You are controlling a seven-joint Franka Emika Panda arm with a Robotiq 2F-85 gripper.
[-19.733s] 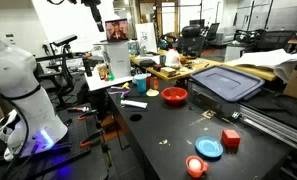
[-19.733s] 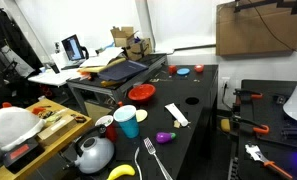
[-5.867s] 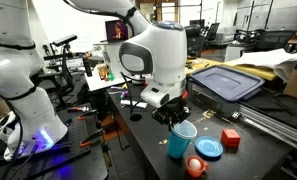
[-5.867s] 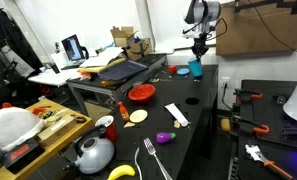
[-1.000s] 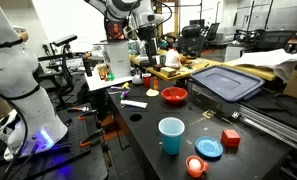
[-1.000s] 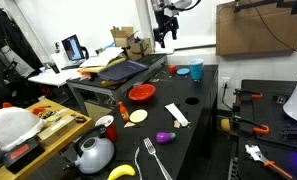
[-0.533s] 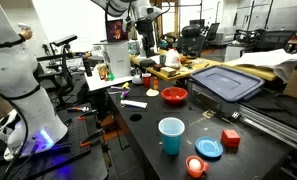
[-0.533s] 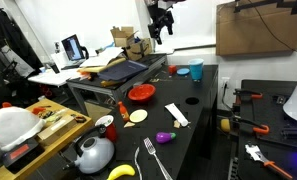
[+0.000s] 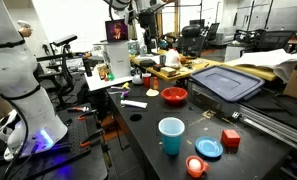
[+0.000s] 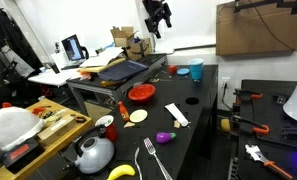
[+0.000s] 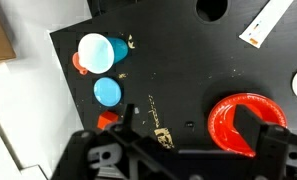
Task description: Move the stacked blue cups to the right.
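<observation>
The stacked blue cups (image 9: 171, 135) stand upright on the black table (image 9: 148, 130), next to a flat blue plate (image 9: 209, 148) and a red cube (image 9: 230, 138). They also show in an exterior view (image 10: 196, 69) and at the upper left of the wrist view (image 11: 96, 50). My gripper (image 10: 156, 22) hangs high above the table, far from the cups, open and empty. In the wrist view (image 11: 193, 135) one of its dark fingers overlaps the red bowl (image 11: 243, 125) far below. In an exterior view the gripper (image 9: 146, 10) sits at the top edge.
The red bowl (image 9: 174, 95) sits mid-table. A small red-orange item (image 9: 195, 166) lies by the plate. A grey bin lid (image 9: 226, 82) lies behind. A white strip (image 10: 176, 115), a purple item (image 10: 165, 136), a kettle (image 10: 93, 153) and a fork are at the near end.
My arm has moved down and sideways. The cups have moved next to the plate; the plate and bowl have not moved.
</observation>
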